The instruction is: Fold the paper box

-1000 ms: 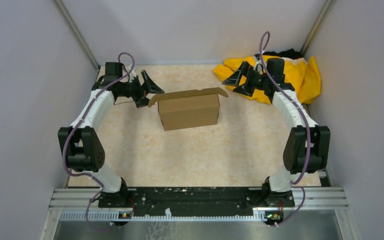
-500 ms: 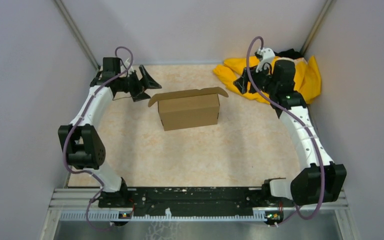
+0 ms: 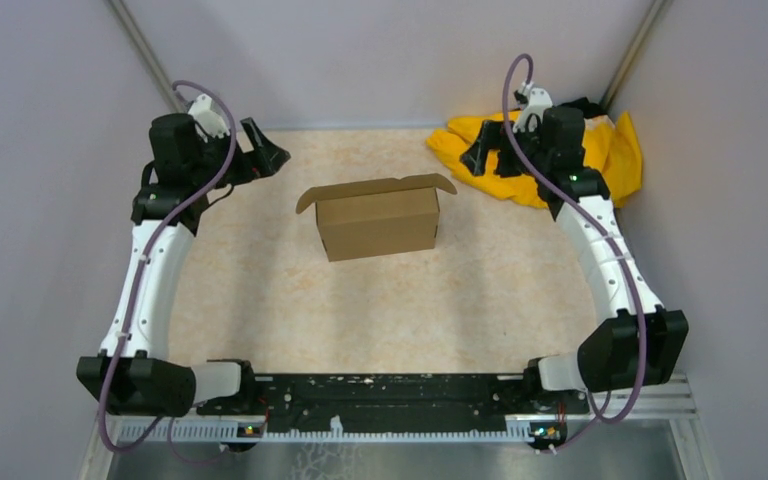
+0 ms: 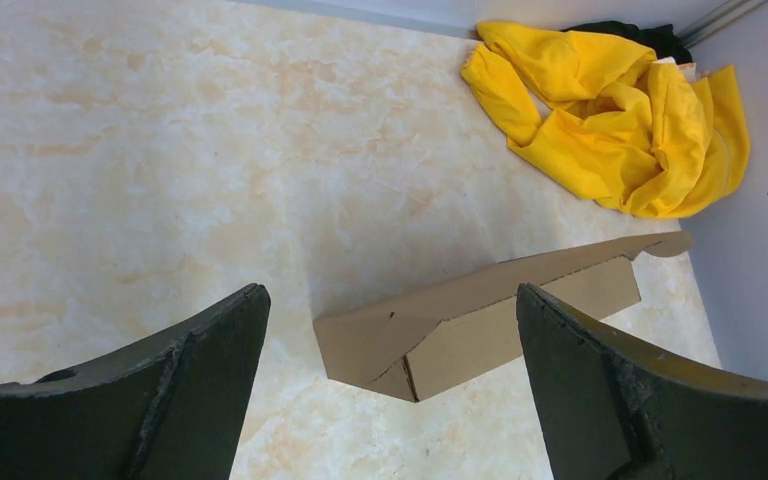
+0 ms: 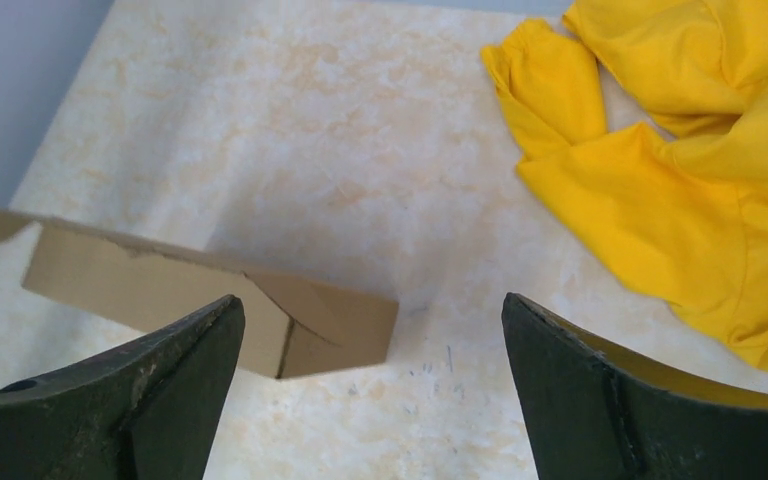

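Note:
The brown paper box (image 3: 376, 221) stands on the table's middle back, its top flaps sticking out at both ends. It also shows in the left wrist view (image 4: 480, 325) and in the right wrist view (image 5: 210, 305). My left gripper (image 3: 263, 155) is open and empty, raised at the back left, well apart from the box. My right gripper (image 3: 482, 152) is open and empty, raised at the back right above the edge of the cloth, also apart from the box.
A yellow cloth garment (image 3: 600, 150) lies crumpled in the back right corner, also in the left wrist view (image 4: 610, 120) and the right wrist view (image 5: 680, 150). Grey walls close in the table (image 3: 380, 310) on three sides.
Both arms have lifted and drawn back from the box, the left one slightly toward the back left corner. The box has not moved.

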{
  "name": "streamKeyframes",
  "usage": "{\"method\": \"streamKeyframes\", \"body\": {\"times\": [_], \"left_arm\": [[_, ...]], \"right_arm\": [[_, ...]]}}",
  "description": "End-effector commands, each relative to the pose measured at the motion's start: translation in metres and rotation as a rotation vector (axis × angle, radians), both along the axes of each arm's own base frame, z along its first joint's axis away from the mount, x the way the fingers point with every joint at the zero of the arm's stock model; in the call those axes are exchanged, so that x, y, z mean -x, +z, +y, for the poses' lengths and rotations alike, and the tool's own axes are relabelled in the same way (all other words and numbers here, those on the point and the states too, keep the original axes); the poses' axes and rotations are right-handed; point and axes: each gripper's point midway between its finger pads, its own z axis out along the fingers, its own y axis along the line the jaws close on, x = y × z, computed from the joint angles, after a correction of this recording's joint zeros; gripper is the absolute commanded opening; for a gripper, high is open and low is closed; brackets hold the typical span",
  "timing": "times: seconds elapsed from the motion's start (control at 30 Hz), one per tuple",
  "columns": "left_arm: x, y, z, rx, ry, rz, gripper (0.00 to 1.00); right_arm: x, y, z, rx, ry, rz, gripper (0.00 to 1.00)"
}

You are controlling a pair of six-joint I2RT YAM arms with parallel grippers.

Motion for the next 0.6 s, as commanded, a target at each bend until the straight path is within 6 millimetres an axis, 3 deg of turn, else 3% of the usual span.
{"method": "streamKeyframes", "body": {"times": [0.0, 0.2, 0.37, 0.57], "left_arm": [[0.008, 0.009, -0.006, -0.029, -0.042, -0.089, 0.99], [0.032, 0.058, -0.032, 0.063, -0.171, -0.236, 0.99], [0.048, 0.091, -0.046, 0.090, -0.246, -0.313, 0.99], [0.057, 0.099, -0.058, 0.118, -0.304, -0.317, 0.99]], "right_arm": [[-0.008, 0.068, 0.004, -0.160, -0.080, -0.060, 0.99], [0.016, 0.120, 0.037, -0.408, 0.122, -0.195, 0.99], [0.021, 0.118, 0.044, -0.400, 0.098, -0.125, 0.99], [0.038, 0.116, 0.047, -0.130, 0.047, -0.082, 0.99]]}}
